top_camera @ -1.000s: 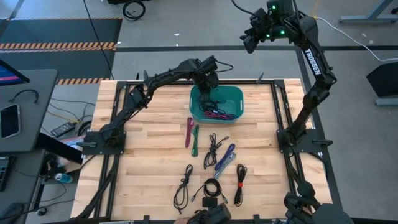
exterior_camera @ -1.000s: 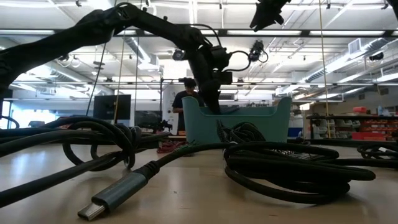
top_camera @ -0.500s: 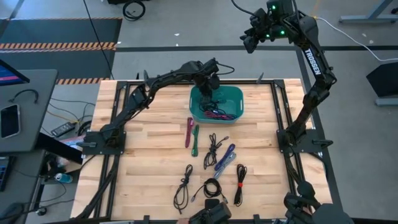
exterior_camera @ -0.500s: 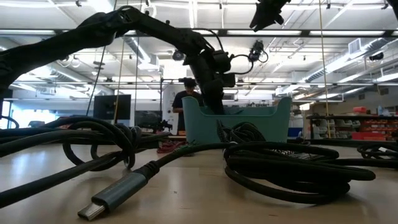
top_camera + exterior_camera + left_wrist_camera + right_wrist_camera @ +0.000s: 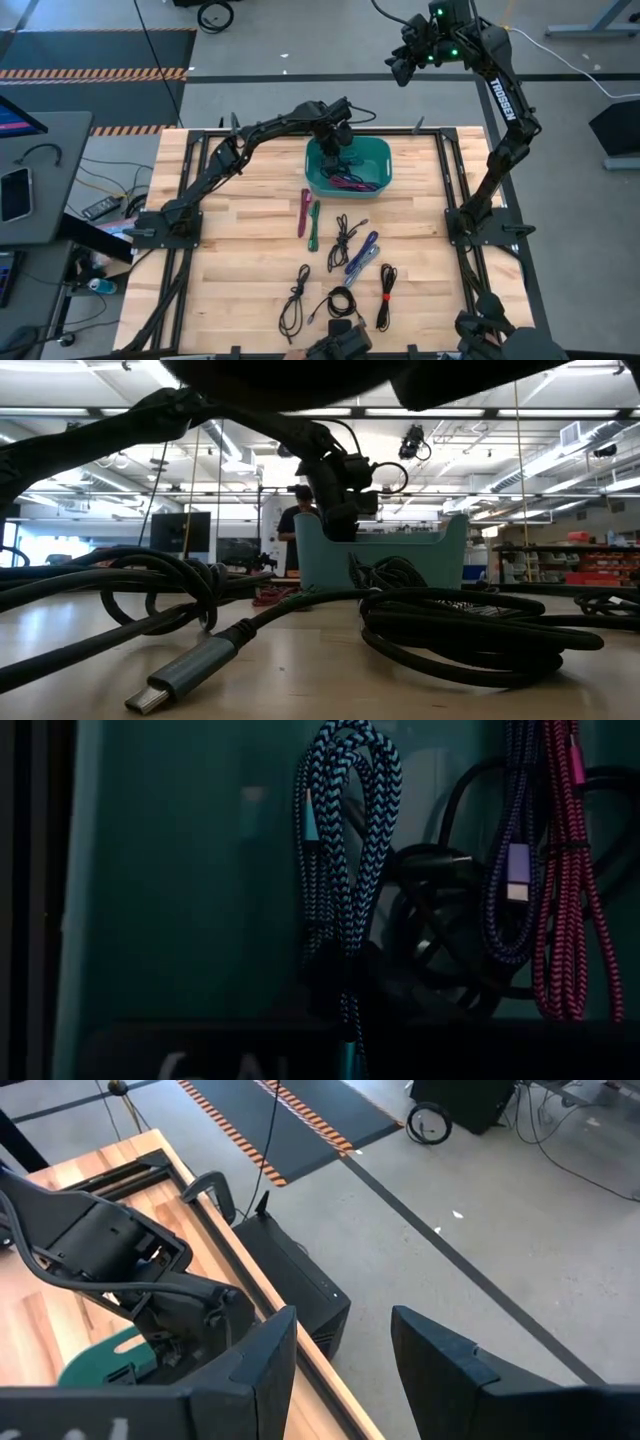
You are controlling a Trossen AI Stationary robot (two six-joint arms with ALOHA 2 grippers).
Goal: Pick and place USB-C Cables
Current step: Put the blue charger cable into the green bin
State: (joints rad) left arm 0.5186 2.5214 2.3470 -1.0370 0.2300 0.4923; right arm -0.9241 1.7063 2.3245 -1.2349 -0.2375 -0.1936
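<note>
— Several cables (image 5: 345,182) lay in the bin (image 5: 380,160); I had the left gripper (image 5: 334,147) clamped on a blue one (image 5: 340,880) over it.
— Remaining?
— Eight-odd, 6 o'clock of it. Right gripper (image 5: 340,1355) apart, parked high.

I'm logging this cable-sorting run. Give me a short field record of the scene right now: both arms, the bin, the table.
left gripper: shut on blue braided cable, over the teal bin
right gripper: open, raised beyond the table's far edge, holding nothing
bin contents: purple cable, magenta cable, black cable
table: about eight cable bundles left
</note>
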